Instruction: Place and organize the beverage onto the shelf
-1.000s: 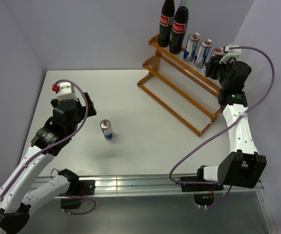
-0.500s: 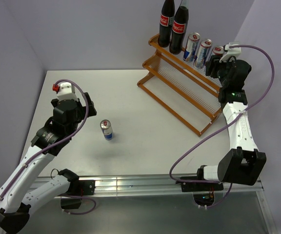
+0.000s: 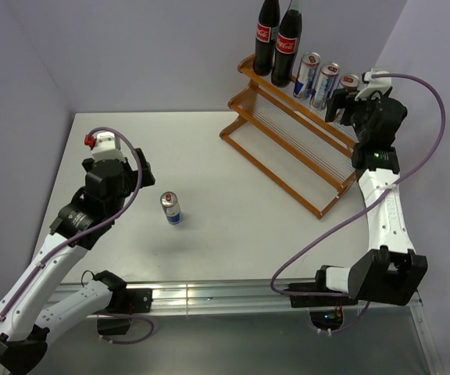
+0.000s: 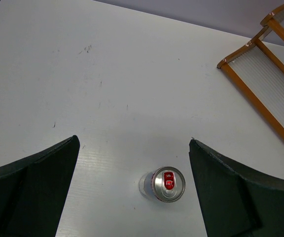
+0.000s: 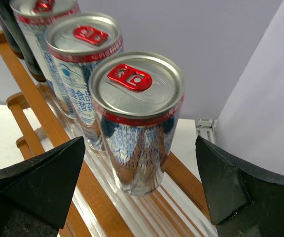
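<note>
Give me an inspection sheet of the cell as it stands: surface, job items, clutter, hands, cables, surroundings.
Surface: white table, faint scuffs.
Job's things: shelf at far right; cola bottles, two, and three cans upright on its top tier; fourth can upright on the table, apart from the shelf.
Clutter: nothing seen.
Hands: left hand open, above the fourth can; right hand open, fingers either side of the end can, gaps showing.
Cables: purple left-arm cable and right-arm cable, both looping free.
Surroundings: plain pale walls; metal rail at near edge.
</note>
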